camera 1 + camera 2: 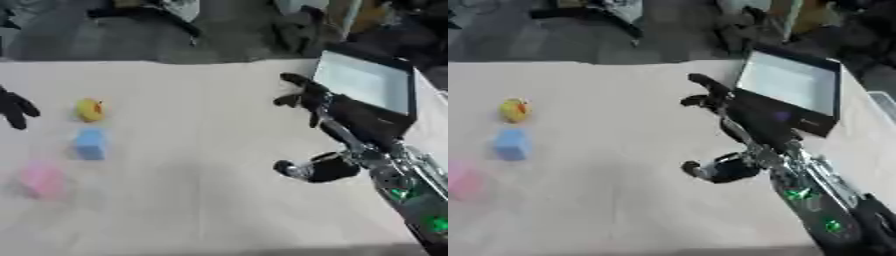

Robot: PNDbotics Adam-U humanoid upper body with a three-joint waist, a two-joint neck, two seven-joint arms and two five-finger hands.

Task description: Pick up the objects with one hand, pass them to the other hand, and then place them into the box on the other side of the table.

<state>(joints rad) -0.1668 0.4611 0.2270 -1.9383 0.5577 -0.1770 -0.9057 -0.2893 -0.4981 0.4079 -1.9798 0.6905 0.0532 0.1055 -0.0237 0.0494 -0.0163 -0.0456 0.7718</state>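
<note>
Yellow duck (88,109), blue block (90,144) unpicked at table's left edge; left robot hand (15,109) nearby, fingers relaxed, must grasp; right robot hand (302,95) spread by box (367,85).

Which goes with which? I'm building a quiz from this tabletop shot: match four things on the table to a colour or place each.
Things:
1. duck
2. block
3. soft lump
4. box

Descriptions:
A. pink, nearest the camera on the table's left
B. black-walled, pale inside, at the far right
C. yellow, farthest of the three small things
D. blue, between the other two

Pairs: 1-C, 2-D, 3-A, 4-B
</note>
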